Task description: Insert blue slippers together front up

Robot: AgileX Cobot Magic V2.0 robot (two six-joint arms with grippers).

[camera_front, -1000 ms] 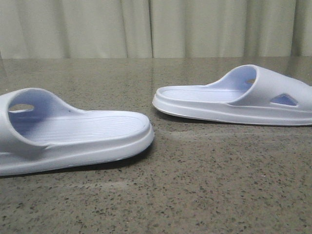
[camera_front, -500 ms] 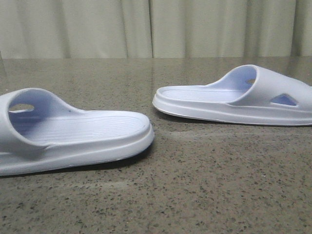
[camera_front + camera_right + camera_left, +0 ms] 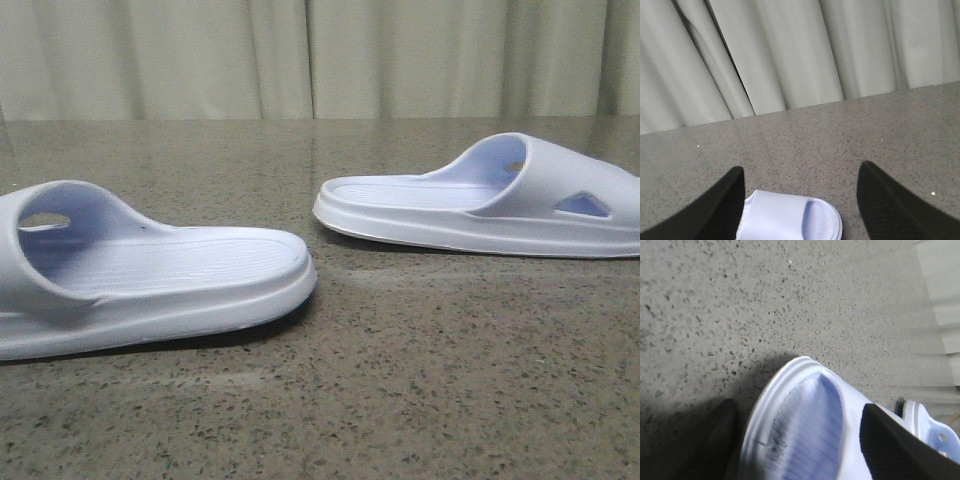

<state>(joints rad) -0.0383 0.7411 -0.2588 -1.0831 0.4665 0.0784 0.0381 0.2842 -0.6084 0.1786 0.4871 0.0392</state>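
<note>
Two pale blue slippers lie sole-down and well apart on the speckled grey-brown table (image 3: 420, 380). The near-left slipper (image 3: 150, 275) sits at the left edge of the front view, its strap at the far left and its open ribbed footbed running toward the middle. The far-right slipper (image 3: 480, 200) rests farther back on the right, strap on the right with a triangular side cut-out showing, its footbed end pointing left. A clear strip of table separates them. A pleated pale curtain (image 3: 320, 55) hangs behind the far edge.

In the left wrist view the left gripper (image 3: 800, 447) is spread wide, with its dark fingers (image 3: 890, 450) on either side of the near-left slipper (image 3: 800, 435); whether the pads touch the foam cannot be told, and the far-right slipper (image 3: 932, 430) peeks in at the edge. In the right wrist view the right gripper (image 3: 800, 205) is likewise wide open, holding nothing, with the far-right slipper (image 3: 790, 215) lying between its fingers
</note>
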